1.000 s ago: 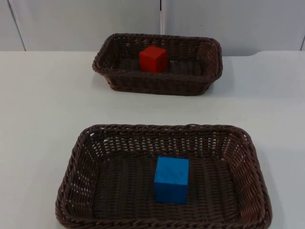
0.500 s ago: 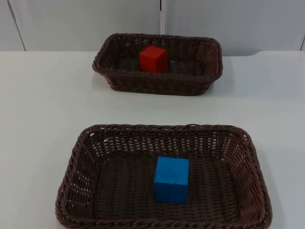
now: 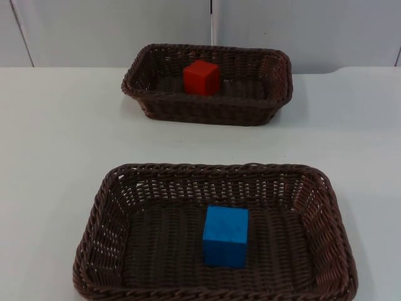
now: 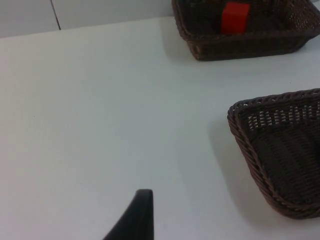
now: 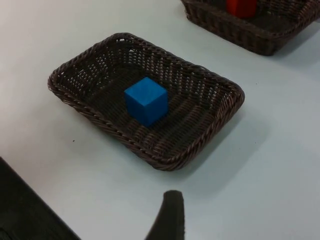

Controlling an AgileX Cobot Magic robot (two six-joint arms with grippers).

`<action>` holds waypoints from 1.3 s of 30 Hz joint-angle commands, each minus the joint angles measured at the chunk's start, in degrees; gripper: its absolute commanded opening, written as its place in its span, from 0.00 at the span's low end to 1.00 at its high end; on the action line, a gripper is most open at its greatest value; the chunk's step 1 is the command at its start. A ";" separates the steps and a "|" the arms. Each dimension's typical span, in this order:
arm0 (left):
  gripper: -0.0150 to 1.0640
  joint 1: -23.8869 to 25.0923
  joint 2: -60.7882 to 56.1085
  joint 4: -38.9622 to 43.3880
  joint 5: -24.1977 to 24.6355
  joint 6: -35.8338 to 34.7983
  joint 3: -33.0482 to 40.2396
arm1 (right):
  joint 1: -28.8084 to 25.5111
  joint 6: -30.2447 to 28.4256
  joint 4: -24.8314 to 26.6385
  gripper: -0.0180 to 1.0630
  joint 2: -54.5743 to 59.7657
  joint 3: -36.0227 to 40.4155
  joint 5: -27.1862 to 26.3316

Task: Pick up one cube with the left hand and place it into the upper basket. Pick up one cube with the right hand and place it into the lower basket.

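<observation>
While the blue cube [image 3: 225, 236] sits on the floor of the near dark-brown wicker basket [image 3: 94, 213], the red cube [image 3: 201, 77] sits inside the far dark-brown wicker basket [image 3: 276, 94] by the grey partition wall [image 3: 113, 28]. Both baskets rest on the white table top [image 3: 56, 138], well apart. Finger state of both grippers: cannot be determined.

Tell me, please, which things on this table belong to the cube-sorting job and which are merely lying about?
Part of the job:
red cube, in the upper basket
blue cube, in the lower basket

Lying about:
nothing; just the white table and grey partition wall
</observation>
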 commanded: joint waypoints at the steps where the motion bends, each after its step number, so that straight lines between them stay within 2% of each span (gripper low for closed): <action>1: 0.99 -0.22 -0.11 -0.49 -0.28 0.08 0.18 | 0.09 -0.78 0.38 0.68 -0.13 0.08 -0.74; 11: 0.99 -0.22 -0.11 -0.49 -0.28 0.08 0.18 | 0.09 -2.69 1.89 0.71 -0.13 0.08 -0.74; 12: 0.99 -0.22 -0.11 -0.49 -0.28 0.08 0.18 | 0.09 -2.69 1.89 0.75 -0.13 0.08 -0.74; 15: 0.99 -0.22 -0.11 -0.49 -0.28 0.08 0.18 | 0.09 -2.69 1.89 0.97 -0.13 0.08 -0.74; 16: 0.99 -0.22 -0.11 -0.49 -0.28 0.08 0.18 | 0.09 -2.69 1.89 0.99 -0.13 0.08 -0.74; 39: 0.99 -0.22 -0.11 0.34 1.09 0.09 0.18 | 0.09 -2.69 1.89 0.99 -0.13 0.08 -0.88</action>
